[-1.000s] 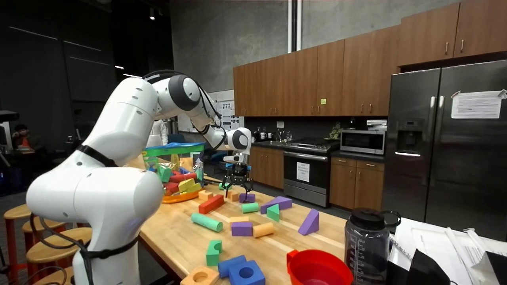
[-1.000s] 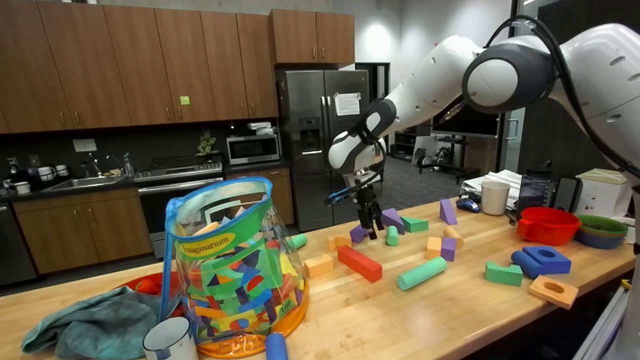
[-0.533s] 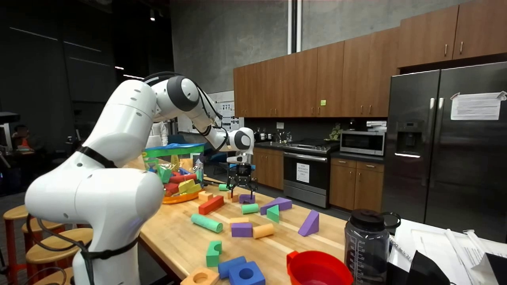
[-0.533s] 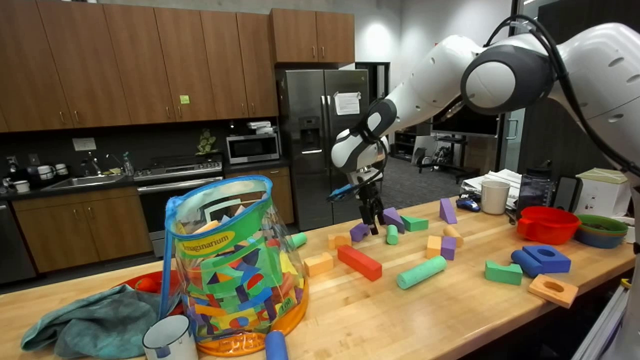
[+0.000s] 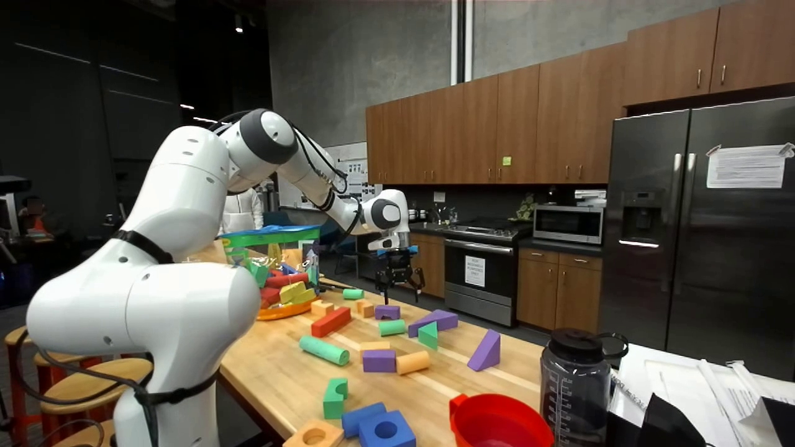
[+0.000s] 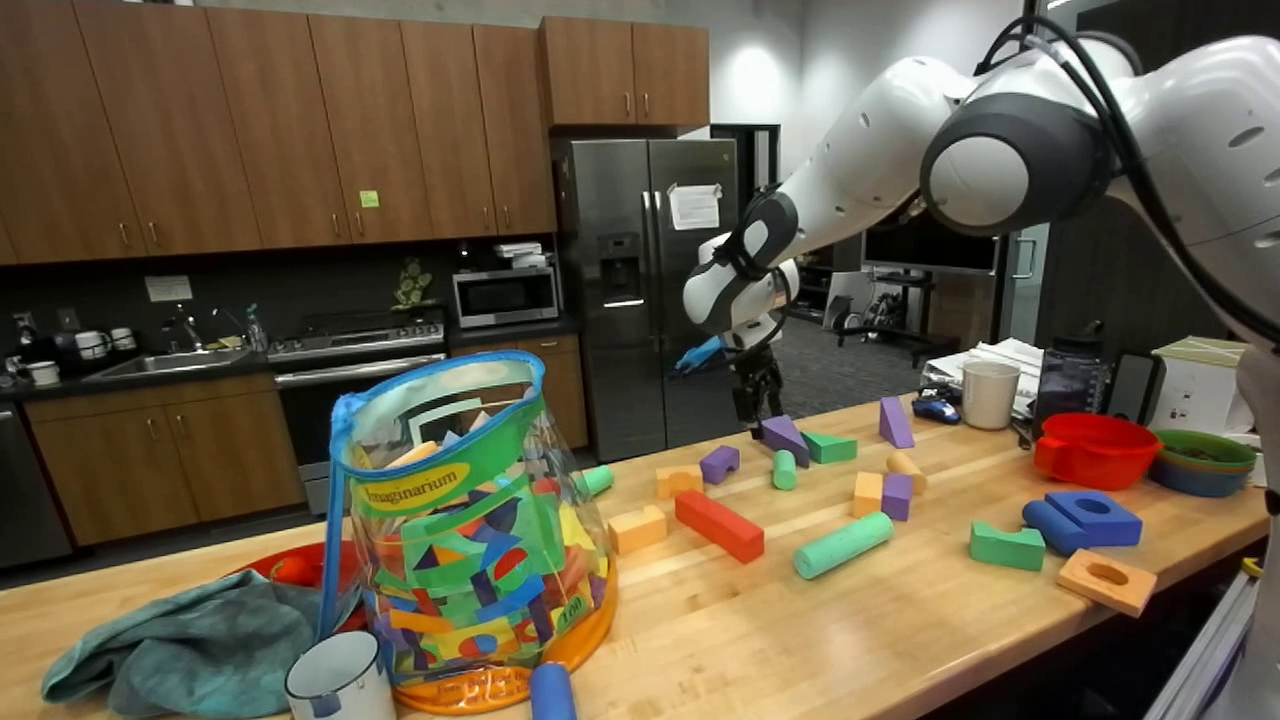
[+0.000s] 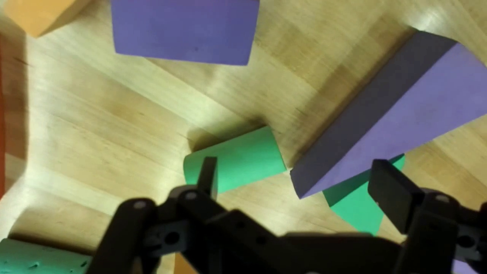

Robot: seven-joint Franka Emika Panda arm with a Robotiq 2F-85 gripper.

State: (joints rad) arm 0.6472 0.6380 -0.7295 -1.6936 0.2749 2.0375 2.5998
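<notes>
In an exterior view, your bag of blocks (image 6: 505,432) stands on the table (image 6: 720,640). Left of the bag lies a cloth (image 6: 210,640); before the bag's left side, a mug (image 6: 366,690). Right of the bag you have most loose blocks (image 6: 718,525) and, farther right, the bowls (image 6: 1110,468). Your tool (image 6: 765,422) hangs right of and behind the bag. A dish (image 6: 350,575) sits at its back left; you can't quite tell if they touch.

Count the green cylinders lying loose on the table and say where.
3: the short cylinder by a purple wedge; the long cylinder near the loose red block; the third cylinder near the bag. The bag may hide others.
</notes>
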